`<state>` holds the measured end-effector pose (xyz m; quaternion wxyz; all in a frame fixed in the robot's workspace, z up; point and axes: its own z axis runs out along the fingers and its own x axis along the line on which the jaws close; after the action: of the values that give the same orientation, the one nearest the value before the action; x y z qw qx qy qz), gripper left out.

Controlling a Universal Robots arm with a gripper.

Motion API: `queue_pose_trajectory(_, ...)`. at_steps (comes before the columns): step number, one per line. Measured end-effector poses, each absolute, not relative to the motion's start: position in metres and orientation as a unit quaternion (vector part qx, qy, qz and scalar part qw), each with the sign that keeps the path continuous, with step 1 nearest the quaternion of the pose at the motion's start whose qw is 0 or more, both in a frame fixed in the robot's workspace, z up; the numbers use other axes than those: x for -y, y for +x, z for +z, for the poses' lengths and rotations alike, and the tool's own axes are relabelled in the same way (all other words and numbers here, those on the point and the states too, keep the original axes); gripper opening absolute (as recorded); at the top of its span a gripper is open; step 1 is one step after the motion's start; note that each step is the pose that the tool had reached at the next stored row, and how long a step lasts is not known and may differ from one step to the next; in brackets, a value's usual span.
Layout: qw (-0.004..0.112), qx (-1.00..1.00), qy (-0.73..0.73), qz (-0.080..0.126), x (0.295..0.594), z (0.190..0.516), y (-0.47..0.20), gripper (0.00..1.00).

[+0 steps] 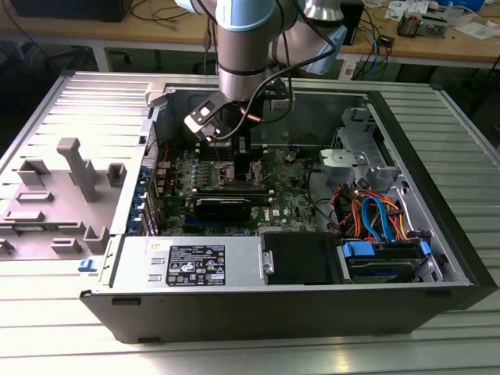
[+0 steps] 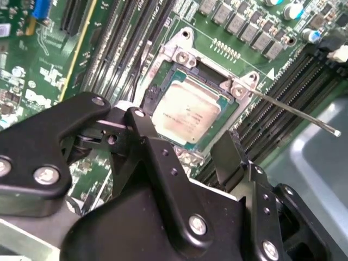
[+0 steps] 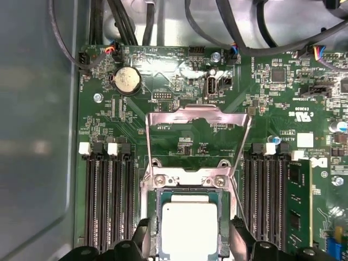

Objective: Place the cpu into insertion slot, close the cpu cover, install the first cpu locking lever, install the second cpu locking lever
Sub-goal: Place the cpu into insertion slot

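Observation:
The cpu (image 3: pixel 190 231) (image 2: pixel 187 111), a silvery square chip, lies flat in the insertion slot (image 3: pixel 153 220) (image 2: pixel 163 70) on the green motherboard (image 1: pixel 285 205). The cpu cover (image 3: pixel 198 115), a thin metal frame with a large window, stands swung back off the socket. Two thin wire locking levers are raised, one (image 2: pixel 293 111) sticking out to the side and the other (image 3: pixel 147 157) along the cover's edge. My gripper (image 3: pixel 190 239) (image 2: pixel 182 133) (image 1: pixel 223 139) hovers just over the socket, open, its black fingers (image 2: pixel 144 136) on either side of the chip and holding nothing.
Black memory slots (image 3: pixel 109 196) flank the socket on both sides. The open computer case (image 1: pixel 437 234) holds a power supply (image 1: pixel 195 262), drive bays with orange and blue cables (image 1: pixel 375 219), and a black card (image 1: pixel 223 205). A grey fixture tray (image 1: pixel 55 195) lies on the exterior view's left.

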<state>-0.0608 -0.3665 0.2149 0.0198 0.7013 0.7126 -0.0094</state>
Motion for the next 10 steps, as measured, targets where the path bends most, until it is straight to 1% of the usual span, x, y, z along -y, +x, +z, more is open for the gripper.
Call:
queue_pose_trajectory(1,0.020,-0.713,0.701,-0.009,0.3665,0.2164,-0.0609,0.67)
queue_pose_trajectory(3,0.020,-0.713,0.701,-0.009,0.3664,0.2186,-0.0608,0.54)
queue_pose_trajectory(4,0.020,-0.713,0.701,-0.009,0.3665,0.2186,-0.0609,0.42)
queue_pose_trajectory(5,0.020,-0.713,0.701,-0.009,0.3665,0.2187,-0.0609,0.42)
queue_pose_trajectory(10,0.019,-0.713,0.701,-0.009,0.3665,0.2187,-0.0609,0.11)
